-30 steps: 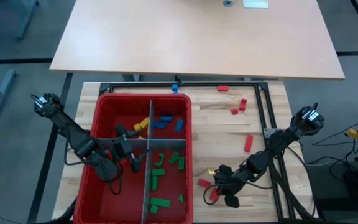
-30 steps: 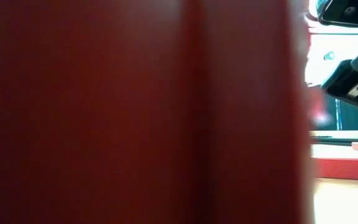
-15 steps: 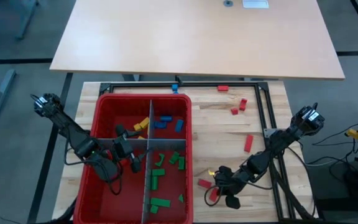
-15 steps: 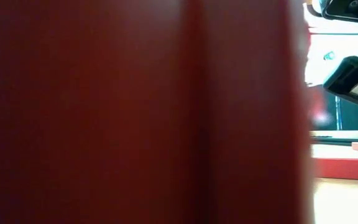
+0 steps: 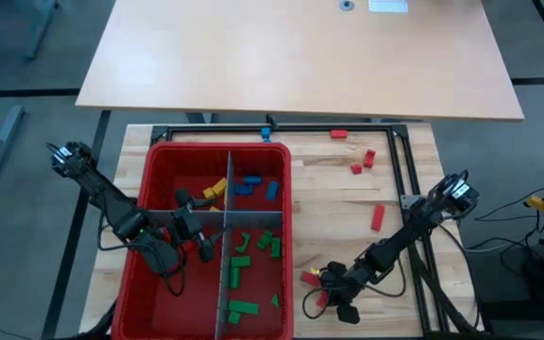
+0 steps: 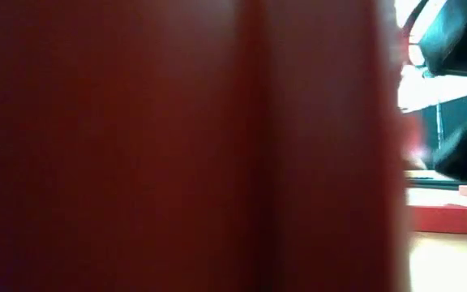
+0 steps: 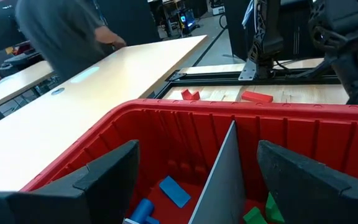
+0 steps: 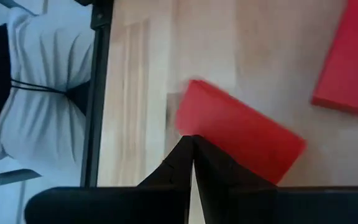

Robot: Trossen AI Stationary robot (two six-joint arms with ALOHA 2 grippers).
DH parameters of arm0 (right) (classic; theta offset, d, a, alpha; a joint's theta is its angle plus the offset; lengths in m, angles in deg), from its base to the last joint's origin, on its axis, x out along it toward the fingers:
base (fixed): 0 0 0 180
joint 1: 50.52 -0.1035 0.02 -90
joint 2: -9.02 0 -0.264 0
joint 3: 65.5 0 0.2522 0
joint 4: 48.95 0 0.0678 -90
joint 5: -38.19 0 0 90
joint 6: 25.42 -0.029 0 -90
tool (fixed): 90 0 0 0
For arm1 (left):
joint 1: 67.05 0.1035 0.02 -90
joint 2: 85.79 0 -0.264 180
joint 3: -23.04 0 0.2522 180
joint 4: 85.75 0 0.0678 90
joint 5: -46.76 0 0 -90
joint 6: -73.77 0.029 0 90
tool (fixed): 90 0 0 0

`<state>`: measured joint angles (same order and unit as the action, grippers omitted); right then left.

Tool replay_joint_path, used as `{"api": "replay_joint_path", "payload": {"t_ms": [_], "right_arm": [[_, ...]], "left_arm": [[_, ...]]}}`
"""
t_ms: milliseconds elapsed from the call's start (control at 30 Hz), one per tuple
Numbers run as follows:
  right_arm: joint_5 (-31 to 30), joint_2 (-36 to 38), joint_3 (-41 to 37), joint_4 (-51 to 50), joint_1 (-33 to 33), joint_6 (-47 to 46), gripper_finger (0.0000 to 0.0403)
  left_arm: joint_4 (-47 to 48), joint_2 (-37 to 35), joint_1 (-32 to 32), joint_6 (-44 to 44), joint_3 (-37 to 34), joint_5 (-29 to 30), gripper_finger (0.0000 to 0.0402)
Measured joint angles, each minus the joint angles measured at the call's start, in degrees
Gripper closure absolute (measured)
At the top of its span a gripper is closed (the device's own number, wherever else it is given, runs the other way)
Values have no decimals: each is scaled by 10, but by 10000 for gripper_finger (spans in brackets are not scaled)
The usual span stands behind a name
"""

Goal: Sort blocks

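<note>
Right gripper (image 5: 327,295): low over the table, just beside the red bin (image 5: 159,156). Fingers pressed together, tips meeting at the edge of a red block (image 8: 238,134); nothing between them. A second red block (image 8: 348,59) lies just beyond.

Left gripper (image 5: 199,241): over the bin, fingers apart, empty. Blue blocks (image 7: 174,191) lie beyond its fingertips.

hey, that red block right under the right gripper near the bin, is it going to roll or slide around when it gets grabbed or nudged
The red block looks flat-sided and boxy, so it probably won't roll. It lies flat on the smooth wooden table, so a nudge from the right gripper would likely slide or spin it. It looks rigid and small, probably light.
</note>
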<state>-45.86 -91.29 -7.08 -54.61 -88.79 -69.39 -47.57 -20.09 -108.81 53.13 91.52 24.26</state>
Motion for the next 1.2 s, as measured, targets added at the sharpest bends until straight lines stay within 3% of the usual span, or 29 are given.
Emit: {"api": "replay_joint_path", "payload": {"t_ms": [533,967,1200], "right_arm": [[-25,-8,0,-29,61,16,403],[-68,82,-3,-113,83,38,403],[-92,95,-3,-88,83,47,403]], "left_arm": [[-4,0,0,0,0,0,90],[-5,0,0,0,0,-1,90],[-6,0,0,2,0,-2,90]]}}
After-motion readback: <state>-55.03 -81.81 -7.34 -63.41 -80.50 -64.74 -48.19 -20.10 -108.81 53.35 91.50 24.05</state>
